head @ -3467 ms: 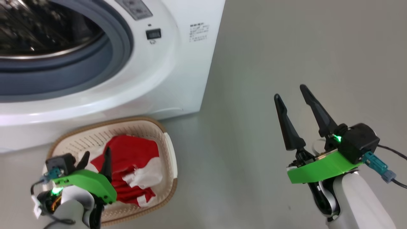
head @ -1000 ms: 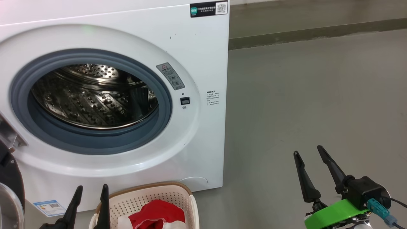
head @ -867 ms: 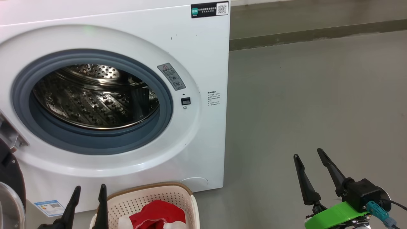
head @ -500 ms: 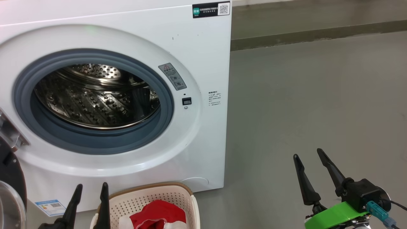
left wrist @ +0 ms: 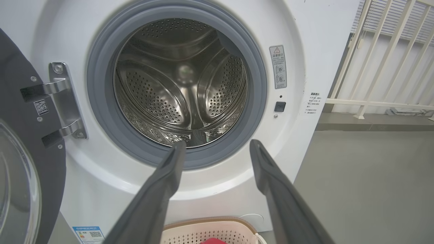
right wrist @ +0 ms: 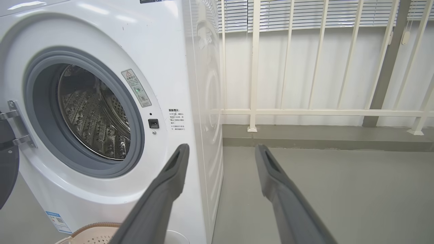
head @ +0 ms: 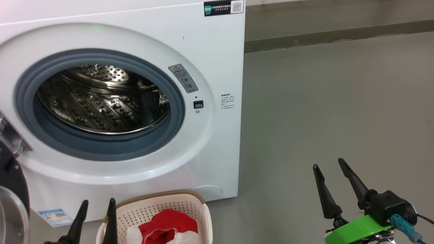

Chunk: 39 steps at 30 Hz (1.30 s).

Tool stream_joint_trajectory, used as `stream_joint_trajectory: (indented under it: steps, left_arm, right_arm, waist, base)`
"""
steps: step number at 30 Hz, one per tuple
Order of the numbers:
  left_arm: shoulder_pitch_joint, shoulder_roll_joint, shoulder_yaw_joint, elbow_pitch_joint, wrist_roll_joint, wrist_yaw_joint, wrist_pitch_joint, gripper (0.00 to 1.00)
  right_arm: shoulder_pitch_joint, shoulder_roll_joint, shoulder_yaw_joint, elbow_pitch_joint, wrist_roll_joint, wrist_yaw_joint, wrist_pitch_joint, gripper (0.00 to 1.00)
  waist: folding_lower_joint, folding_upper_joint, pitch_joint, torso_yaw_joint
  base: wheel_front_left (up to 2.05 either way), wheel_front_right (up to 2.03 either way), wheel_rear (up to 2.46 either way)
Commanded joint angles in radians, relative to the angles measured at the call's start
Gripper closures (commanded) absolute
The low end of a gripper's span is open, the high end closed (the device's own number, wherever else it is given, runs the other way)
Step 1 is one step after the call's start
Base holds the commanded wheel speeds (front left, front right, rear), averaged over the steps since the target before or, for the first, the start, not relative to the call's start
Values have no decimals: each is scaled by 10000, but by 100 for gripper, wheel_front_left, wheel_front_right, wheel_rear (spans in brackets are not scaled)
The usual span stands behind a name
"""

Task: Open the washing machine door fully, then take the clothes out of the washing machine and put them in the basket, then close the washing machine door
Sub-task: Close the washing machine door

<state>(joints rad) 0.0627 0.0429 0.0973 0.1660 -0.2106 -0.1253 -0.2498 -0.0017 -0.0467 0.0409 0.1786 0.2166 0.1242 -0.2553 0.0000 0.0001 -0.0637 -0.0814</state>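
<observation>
With the clothes (head: 166,225) in the basket (head: 152,208) at bottom centre and the drum (head: 101,101) looking empty, only closing the washing machine door (head: 15,184), open at lower left, seems to remain; the left gripper (head: 98,201) and the right gripper (head: 328,163) both gape wide, holding nothing.

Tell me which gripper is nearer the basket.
The left gripper: its fingers stand right beside the basket rim; the right gripper hangs over the floor, well apart.
</observation>
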Motion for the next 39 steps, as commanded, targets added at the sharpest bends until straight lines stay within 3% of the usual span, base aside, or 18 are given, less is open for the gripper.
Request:
stream_joint_trajectory:
  steps: [1,18,33,39]
  left_arm:
    - [-279,76,345,-290,68,-53,-120,0]
    - [-308,106,224,-314,-5,-54,-120,0]
    - [-327,81,383,-316,196,6,-120,0]
    - [-380,78,286,-371,309,143,-120,0]
  right_arm:
    - [-180,-35,154,-249,-109,65,-65,0]
    - [-230,-35,141,-254,-96,65,-65,0]
    - [-224,-35,131,-234,-53,65,-65,0]
    - [-232,-35,130,-225,-41,65,-65,0]
  waist:
    - [0,-1,10,17]
    - [0,-1,110,191]
    - [0,-1,112,304]
    - [0,-1,98,685]
  base:
    - [-144,144,0]
    - [-161,161,0]
    - [-15,15,0]
    - [0,0,0]
